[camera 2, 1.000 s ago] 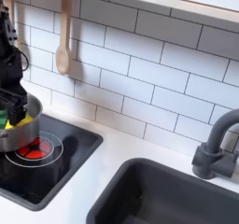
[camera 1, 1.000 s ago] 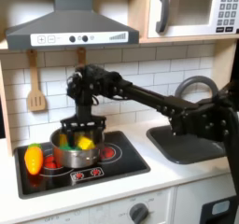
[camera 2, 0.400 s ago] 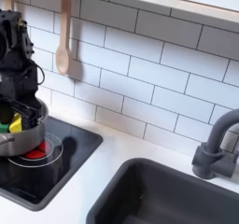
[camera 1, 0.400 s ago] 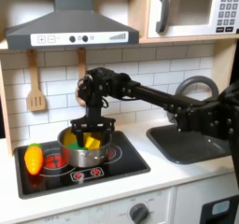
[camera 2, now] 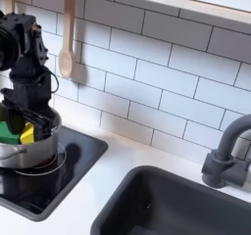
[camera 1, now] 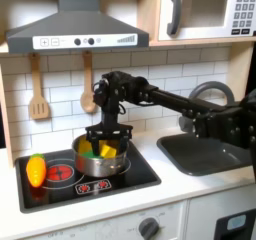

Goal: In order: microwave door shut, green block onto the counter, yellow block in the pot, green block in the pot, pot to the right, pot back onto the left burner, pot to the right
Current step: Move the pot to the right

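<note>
The gripper (camera 1: 106,137) is open in the steel pot, green block (camera 2: 6,134) and yellow block (camera 2: 26,134) inside, at the cooktop's (camera 1: 135,171) right burner; a rightward move looks under way.

My first exterior view faces the toy kitchen head-on from the front, taking in the range hood (camera 1: 75,24) down to the counter (camera 1: 150,192). My second exterior view sits closer, angled across the sink (camera 2: 181,205) toward the tiled wall (camera 2: 167,72). Both share the cooktop (camera 1: 85,174) and pot (camera 2: 27,151).
</note>
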You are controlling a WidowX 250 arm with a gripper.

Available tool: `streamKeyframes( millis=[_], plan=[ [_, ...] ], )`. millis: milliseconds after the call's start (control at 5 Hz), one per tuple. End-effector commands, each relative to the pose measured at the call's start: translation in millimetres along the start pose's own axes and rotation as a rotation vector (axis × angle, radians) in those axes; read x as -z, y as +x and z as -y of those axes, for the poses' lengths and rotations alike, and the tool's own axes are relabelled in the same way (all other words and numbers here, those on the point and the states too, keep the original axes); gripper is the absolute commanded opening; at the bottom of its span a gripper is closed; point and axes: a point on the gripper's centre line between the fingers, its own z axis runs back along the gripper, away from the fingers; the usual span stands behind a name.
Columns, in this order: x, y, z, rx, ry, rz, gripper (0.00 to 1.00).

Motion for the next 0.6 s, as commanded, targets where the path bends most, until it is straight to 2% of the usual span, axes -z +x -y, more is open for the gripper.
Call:
streamKeyframes(
  millis=[0,400],
  plan=[
    [-3.4,-1.2,23.1,0.008,-0.008,-0.004,1.0],
    [-3.4,0.8,52.4,0.021,-0.019,-0.011,1.0]
  ],
)
